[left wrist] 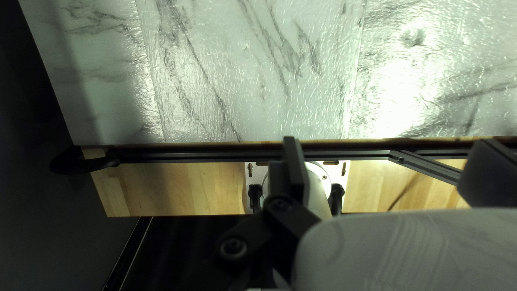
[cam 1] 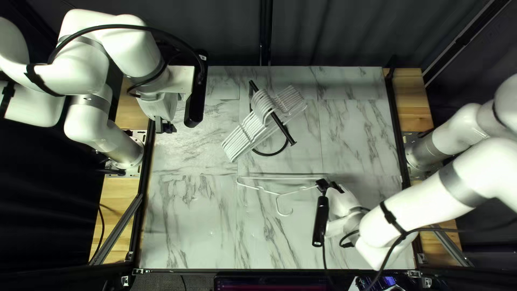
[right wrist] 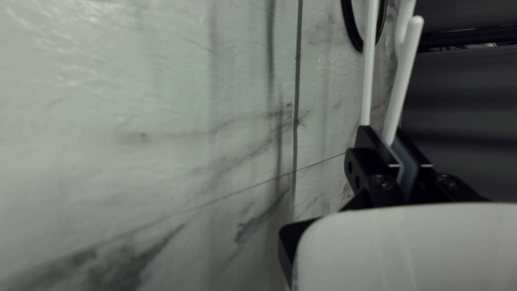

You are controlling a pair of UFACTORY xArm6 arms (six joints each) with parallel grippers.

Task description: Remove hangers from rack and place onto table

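A black rack [cam 1: 276,119] leans over the middle of the marble table [cam 1: 194,218], with several white hangers [cam 1: 258,121] strung on its rod. Nearer the front, one white hanger [cam 1: 278,194] is held tilted just over the table; I cannot tell whether it touches it. My right gripper [cam 1: 325,186] is shut on that hanger's right end. In the right wrist view the white hanger [right wrist: 398,81] runs ahead from between the closed fingers [right wrist: 365,161] of the right gripper [right wrist: 394,155]. My left gripper [left wrist: 387,169] hangs open and empty over the table's left edge.
The rack's black base loop [cam 1: 268,152] lies on the table under the hangers, and the same loop [right wrist: 351,28] shows ahead in the right wrist view. Wooden strips [cam 1: 408,101] and black frame rails [left wrist: 250,155] border the marble on both sides.
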